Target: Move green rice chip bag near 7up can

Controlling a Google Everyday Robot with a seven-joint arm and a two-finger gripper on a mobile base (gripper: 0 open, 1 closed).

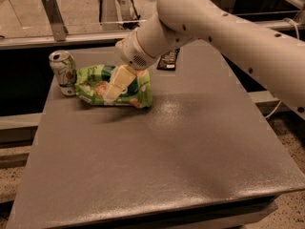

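Note:
The green rice chip bag [95, 87] lies flat on the grey table [167, 147] at its back left. Its left end is right beside the 7up can [63, 72], which stands upright at the table's left edge. My gripper [117, 83] is over the middle of the bag, reaching down from the big white arm [214, 27] that comes in from the right. The gripper covers the bag's centre, and it is open, not gripping the bag.
A small black wrapper [169, 59] lies behind the arm at the back of the table. A metal bracket [52, 15] stands on the ledge beyond the can. The floor drops off past the table's left and front edges.

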